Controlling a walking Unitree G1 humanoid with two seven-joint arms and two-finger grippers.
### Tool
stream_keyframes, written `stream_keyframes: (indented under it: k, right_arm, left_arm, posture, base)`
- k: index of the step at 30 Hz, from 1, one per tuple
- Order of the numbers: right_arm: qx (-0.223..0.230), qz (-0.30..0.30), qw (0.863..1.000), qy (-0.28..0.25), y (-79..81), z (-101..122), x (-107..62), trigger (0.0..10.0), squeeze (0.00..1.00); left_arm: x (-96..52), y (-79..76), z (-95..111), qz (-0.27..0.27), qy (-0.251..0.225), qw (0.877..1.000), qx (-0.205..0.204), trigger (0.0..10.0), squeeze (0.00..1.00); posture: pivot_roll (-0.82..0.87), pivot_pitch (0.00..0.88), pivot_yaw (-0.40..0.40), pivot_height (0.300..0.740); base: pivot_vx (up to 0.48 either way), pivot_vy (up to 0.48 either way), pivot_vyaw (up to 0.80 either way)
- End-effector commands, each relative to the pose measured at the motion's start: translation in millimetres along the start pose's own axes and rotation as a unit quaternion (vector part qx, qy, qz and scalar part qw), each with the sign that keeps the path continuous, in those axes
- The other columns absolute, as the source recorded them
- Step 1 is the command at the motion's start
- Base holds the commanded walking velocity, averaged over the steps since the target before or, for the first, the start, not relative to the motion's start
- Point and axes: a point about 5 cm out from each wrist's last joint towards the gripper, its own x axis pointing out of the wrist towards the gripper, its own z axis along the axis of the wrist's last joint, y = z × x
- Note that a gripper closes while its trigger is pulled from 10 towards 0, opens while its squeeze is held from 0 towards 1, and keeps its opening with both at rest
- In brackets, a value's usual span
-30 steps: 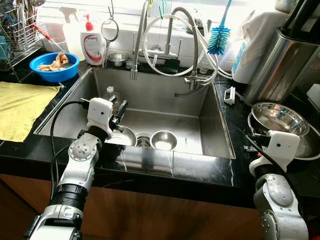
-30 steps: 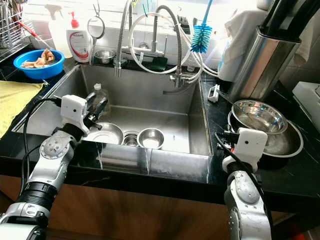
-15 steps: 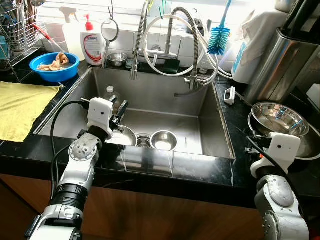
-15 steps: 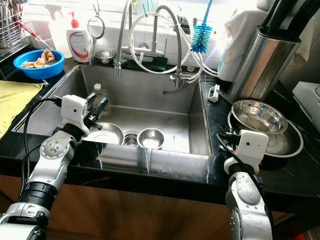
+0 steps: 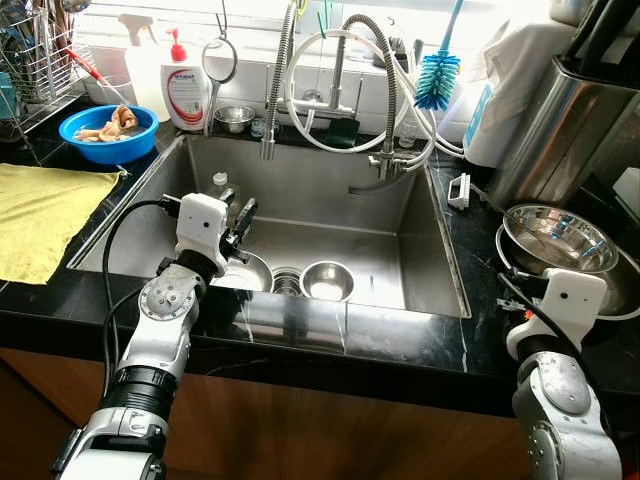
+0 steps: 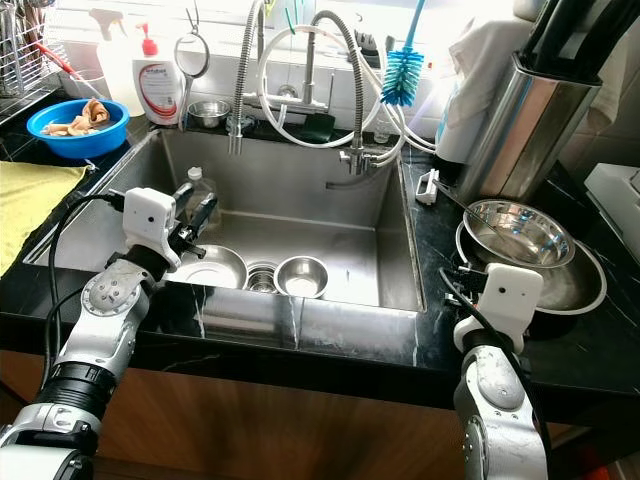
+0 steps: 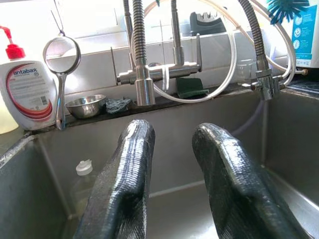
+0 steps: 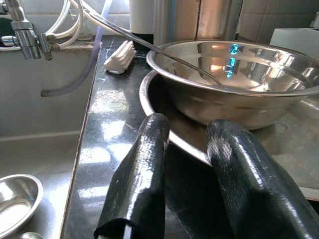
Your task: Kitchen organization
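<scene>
My left gripper [image 7: 174, 134] hangs open and empty over the steel sink [image 5: 390, 225], well above a shallow steel dish [image 5: 252, 272] on the sink floor. A small steel bowl [image 5: 327, 280] sits to the right of the drain [image 5: 287, 281]. A clear plastic bottle [image 5: 219, 189] stands against the sink's left wall, just beyond the left fingers [image 5: 243, 213]. My right gripper [image 8: 187, 124] is open and empty over the black counter, its fingertips close to a wide steel pan [image 8: 164, 127] that holds a steel bowl [image 5: 558, 235].
A yellow cloth [image 5: 40, 215] and a blue bowl of scraps [image 5: 108, 130] lie left of the sink. A soap bottle [image 5: 187, 90], a hanging strainer [image 5: 220, 62], coiled taps [image 5: 340, 80] and a blue brush [image 5: 437, 78] line the back. A tall steel canister [image 5: 560, 130] stands at right.
My right wrist has sunk a little and drifted right, nearer the counter's front. The left arm has barely moved.
</scene>
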Motion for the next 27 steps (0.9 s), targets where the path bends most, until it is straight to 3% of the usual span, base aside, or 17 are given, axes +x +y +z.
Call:
stream_keyframes:
  k: [1,9,16,19,27]
  right_arm:
    - [-0.006,-0.030,0.999,0.015,-13.7,-4,-3.5,10.0,0.00]
    - [-0.014,-0.071,0.997,0.033,-25.1,-10,-8.1,10.0,0.00]
    - [-0.019,-0.147,0.988,0.036,-48.5,-11,-12.7,10.0,0.00]
    - [-0.023,-0.207,0.978,0.033,-63.5,-9,-16.3,10.0,0.00]
    - [-0.029,-0.241,0.969,0.037,-70.7,-10,-20.7,10.0,0.00]
  left_arm:
    - [5.1,-3.6,3,-0.012,-0.005,1.000,0.005,10.0,0.00]
    - [6.1,-4.8,4,-0.014,-0.008,1.000,0.005,10.0,0.00]
    - [6.5,-4.8,4,-0.016,-0.009,1.000,0.005,10.0,0.00]
    - [7.8,-5.6,5,-0.018,-0.010,1.000,0.005,10.0,0.00]
    - [7.8,-4.8,5,-0.017,-0.009,1.000,0.006,10.0,0.00]
  posture:
    - [0.08,0.000,-0.071,0.740]
    - [0.07,0.000,-0.068,0.740]
    - [0.07,0.000,-0.066,0.740]
    - [0.07,0.000,-0.063,0.740]
    - [0.08,0.000,-0.061,0.740]
  base:
    - [0.000,0.000,0.00]
    - [0.000,0.000,0.00]
    - [0.000,0.000,0.00]
    - [0.000,0.000,0.00]
    - [0.000,0.000,0.00]
